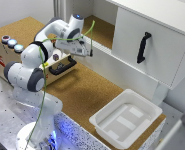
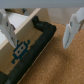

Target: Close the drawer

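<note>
The tan box (image 1: 7,57) with coloured buttons (image 1: 12,43) on its top stands at the exterior view's left. Its small drawer (image 1: 67,70) sticks out a little, with a horizontal black bar handle (image 1: 62,66) on its front. My gripper (image 1: 85,51) hangs just above and to the exterior view's right of that handle, open and holding nothing. In the wrist view the handle (image 2: 35,47) runs slantwise across the drawer front (image 2: 15,59), close below the gripper (image 2: 40,31). Its two white fingers (image 2: 72,30) stand wide apart, touching nothing.
A white plastic tub (image 1: 126,120) sits on the cork tabletop (image 1: 87,92) near the front right edge. A large white cabinet door (image 1: 157,50) with a vertical black handle (image 1: 143,47) stands at the back right. A green cable loops along the arm (image 1: 29,70).
</note>
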`<state>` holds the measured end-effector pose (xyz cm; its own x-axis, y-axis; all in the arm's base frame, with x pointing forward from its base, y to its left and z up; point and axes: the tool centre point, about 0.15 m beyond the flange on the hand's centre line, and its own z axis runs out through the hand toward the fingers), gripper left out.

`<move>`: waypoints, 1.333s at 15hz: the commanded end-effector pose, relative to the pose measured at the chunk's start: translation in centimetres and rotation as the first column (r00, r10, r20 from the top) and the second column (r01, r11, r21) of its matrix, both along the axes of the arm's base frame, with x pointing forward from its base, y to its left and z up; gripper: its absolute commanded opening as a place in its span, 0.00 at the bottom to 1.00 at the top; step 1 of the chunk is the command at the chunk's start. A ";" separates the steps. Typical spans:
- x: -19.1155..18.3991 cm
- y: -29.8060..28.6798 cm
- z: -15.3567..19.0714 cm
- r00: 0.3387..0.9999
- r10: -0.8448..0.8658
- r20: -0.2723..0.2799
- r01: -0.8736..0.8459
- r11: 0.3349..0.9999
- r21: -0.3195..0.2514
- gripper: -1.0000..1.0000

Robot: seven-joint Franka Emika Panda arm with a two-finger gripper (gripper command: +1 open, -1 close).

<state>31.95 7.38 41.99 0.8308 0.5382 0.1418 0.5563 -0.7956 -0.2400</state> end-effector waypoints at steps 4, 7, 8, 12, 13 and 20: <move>-2.5 -1.6 -2.0 0.988 -0.103 0.112 0.092 0.990 0.103 1.00; 2.0 -2.4 -1.3 0.982 -0.158 -0.099 0.160 0.987 0.012 1.00; 3.0 -3.2 -1.5 0.966 -0.195 -0.170 0.203 0.979 0.027 1.00; 4.6 -4.8 -1.5 0.912 -0.352 -0.212 0.352 0.935 -0.037 1.00; 4.8 -4.5 -1.5 0.910 -0.383 -0.159 0.372 0.923 -0.098 1.00; 6.1 -0.3 -4.6 0.884 -0.467 -0.014 0.444 0.849 -0.286 1.00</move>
